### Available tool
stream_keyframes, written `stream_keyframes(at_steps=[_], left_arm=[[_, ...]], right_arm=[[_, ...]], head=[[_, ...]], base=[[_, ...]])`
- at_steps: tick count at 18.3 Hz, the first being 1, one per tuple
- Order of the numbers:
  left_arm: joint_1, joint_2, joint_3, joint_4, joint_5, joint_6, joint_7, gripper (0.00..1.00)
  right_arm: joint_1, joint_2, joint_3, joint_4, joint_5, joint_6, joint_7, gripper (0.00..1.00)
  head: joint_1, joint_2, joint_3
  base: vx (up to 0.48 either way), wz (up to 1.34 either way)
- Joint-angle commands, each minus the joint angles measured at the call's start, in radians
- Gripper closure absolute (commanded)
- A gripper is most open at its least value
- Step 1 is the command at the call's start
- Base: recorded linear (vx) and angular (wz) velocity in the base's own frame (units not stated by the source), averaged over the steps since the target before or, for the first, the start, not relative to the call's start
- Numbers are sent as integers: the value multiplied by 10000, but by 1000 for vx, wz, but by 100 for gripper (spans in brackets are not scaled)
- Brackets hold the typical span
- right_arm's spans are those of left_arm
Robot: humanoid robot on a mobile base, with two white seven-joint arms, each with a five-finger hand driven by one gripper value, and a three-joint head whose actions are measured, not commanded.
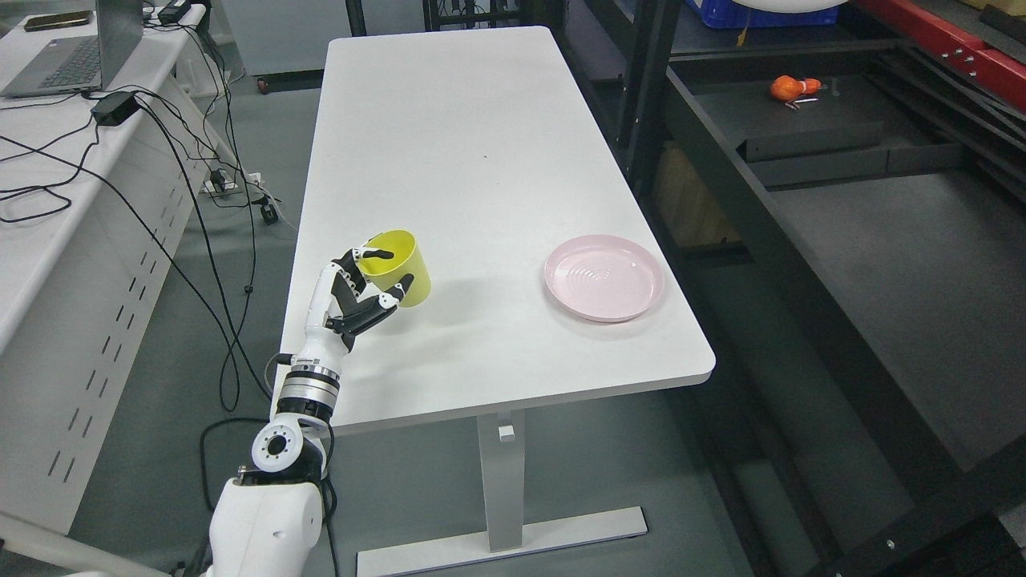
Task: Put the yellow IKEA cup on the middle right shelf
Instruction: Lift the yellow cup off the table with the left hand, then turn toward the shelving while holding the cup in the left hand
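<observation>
A yellow cup [405, 264] is held slightly tilted in the air above the left front part of the white table [465, 144]. My left hand [391, 268] reaches it from the lower left. One finger hooks over the rim into the cup, and the thumb presses on its outer wall, so the hand is shut on the cup. The dark metal shelf rack [721, 160] stands to the right of the table, with a grey shelf board [882, 240] at about table height. My right arm does not show.
A pink plate [603, 278] lies on the table's right front part. An orange object [789, 86] lies on a farther shelf board, and a blue crate [753, 12] is above it. A desk with a laptop [72, 56] and cables stands at left.
</observation>
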Motion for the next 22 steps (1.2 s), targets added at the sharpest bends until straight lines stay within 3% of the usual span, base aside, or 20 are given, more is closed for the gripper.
stream_keyframes(at_steps=[1, 22], left_arm=[[593, 140, -224, -1400, 4, -10, 3, 100], [1253, 140, -1066, -2274, 4, -71, 3, 99]], right_arm=[[138, -175, 169, 1, -245, 7, -7, 1], [138, -175, 169, 1, -245, 7, -7, 1]], head=[[0, 0, 0], [0, 0, 0]], base=[[-80, -135], [-100, -102]])
